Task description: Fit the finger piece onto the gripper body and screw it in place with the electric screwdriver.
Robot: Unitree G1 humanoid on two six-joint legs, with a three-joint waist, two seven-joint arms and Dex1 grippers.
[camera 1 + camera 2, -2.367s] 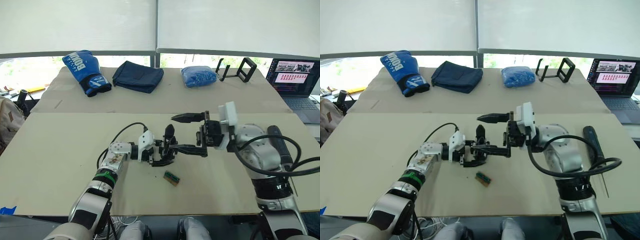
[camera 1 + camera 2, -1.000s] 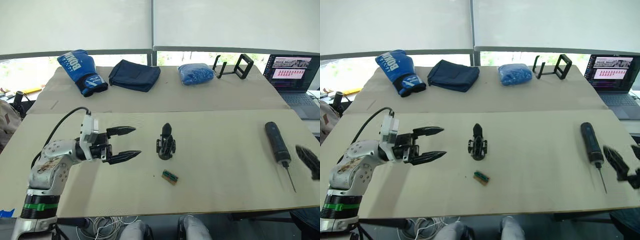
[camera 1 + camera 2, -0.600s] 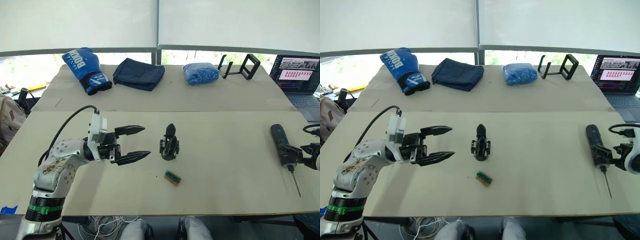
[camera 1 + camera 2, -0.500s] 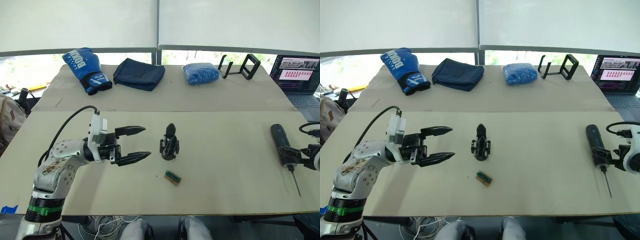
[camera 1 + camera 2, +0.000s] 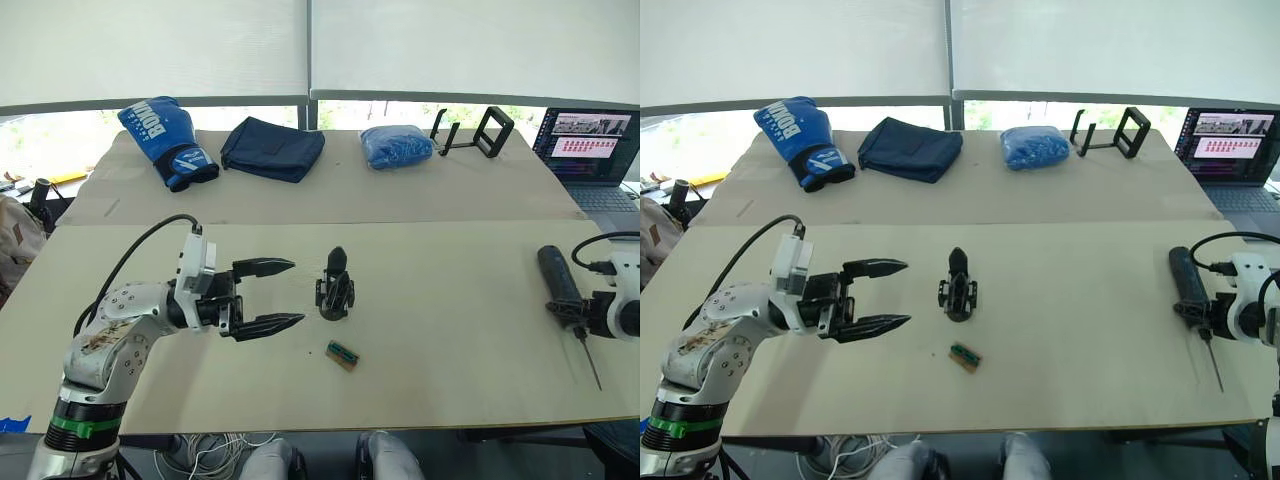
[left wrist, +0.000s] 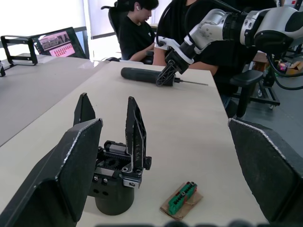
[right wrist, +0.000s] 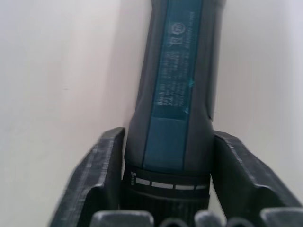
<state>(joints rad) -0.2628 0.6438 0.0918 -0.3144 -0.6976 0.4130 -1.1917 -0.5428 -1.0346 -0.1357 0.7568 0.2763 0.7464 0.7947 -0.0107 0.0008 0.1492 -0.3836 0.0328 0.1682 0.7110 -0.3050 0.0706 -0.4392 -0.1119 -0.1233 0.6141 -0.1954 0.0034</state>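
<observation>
While the robot's left gripper with long black claw fingers (image 5: 283, 295) hangs over the pale beige table (image 5: 440, 290), its two fingers are spread wide apart and hold nothing. They point toward the small black gripper body with a round base (image 5: 335, 288), which stands upright near the middle of the table, just beside the claw tips but not touching them. In the left wrist view it has two pointed black fingers standing up side by side, so I cannot tell the loose finger piece apart from the rest. A tiny green-and-brown block (image 5: 342, 353) lies flat on the table near the gripper body, a little closer to the robot. Far over on the right side lies the thick dark grey electric screwdriver with a thin metal bit (image 5: 1185, 280). The right gripper (image 7: 165, 189) is around the end near the bit, with one black finger pressed on each side.
</observation>
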